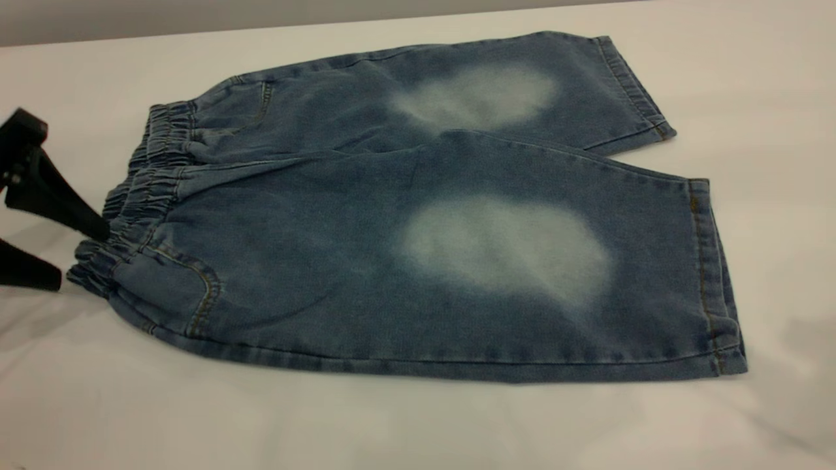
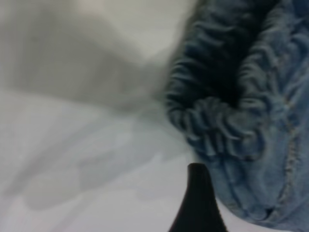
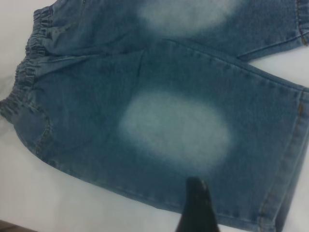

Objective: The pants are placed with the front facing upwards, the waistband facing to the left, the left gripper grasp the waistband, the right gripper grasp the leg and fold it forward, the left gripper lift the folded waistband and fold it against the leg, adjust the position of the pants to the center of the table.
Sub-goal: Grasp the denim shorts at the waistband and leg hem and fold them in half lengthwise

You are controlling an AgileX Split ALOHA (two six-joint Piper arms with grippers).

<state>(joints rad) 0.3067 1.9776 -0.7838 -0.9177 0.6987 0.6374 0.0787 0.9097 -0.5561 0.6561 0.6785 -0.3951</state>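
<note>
The pants (image 1: 418, 215), blue denim shorts with a pale oval patch on each leg, lie flat on the white table (image 1: 418, 424). Their gathered waistband (image 1: 153, 176) points left. The near leg (image 1: 588, 274) overlaps the far leg (image 1: 522, 91), and both hems point right. My left gripper (image 1: 81, 258) is open at the waistband's near corner, its upper finger (image 1: 59, 209) touching the ruched band (image 2: 227, 125). My right gripper (image 3: 195, 212) is held up high, away from the pants. It looks open, holding nothing, and only one finger shows.
Bare white tabletop surrounds the shorts on every side, with the widest free strip along the front edge (image 1: 326, 431). A grey wall band (image 1: 130, 19) runs behind the table's far edge.
</note>
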